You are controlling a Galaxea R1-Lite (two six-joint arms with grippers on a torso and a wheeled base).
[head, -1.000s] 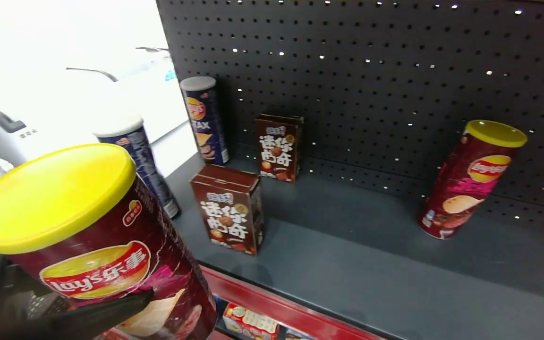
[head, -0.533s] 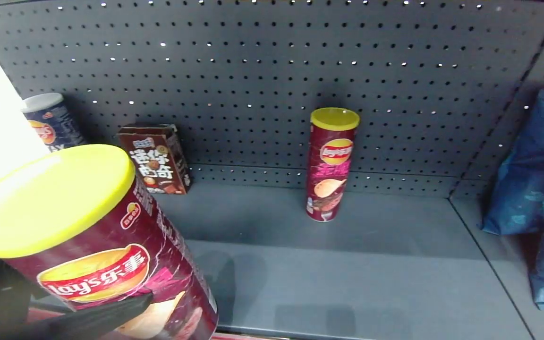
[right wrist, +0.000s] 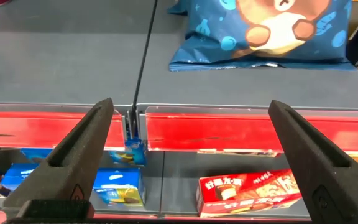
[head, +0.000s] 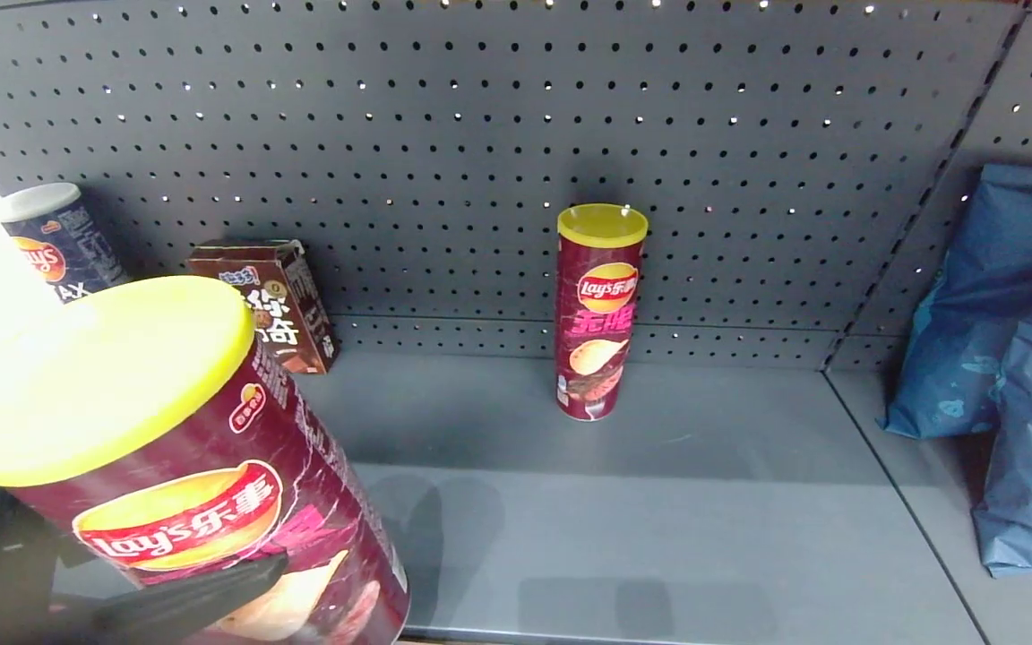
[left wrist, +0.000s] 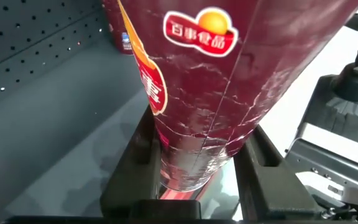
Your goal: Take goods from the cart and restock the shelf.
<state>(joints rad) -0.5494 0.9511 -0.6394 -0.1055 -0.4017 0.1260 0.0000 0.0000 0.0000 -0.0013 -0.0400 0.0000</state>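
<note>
At the near left, the left gripper (left wrist: 197, 165) clamps the base of a tilted chip can (head: 167, 448) before the shelf (head: 677, 537). Best to right it, then set it beside the standing can (head: 599, 313) far back. The right gripper (right wrist: 191, 155) gapes, holding nothing.

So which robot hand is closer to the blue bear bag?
Right. The right gripper hangs open before the shelf edge, facing the blue bear bag. The left gripper is far to the left, holding a red chip can.
</note>
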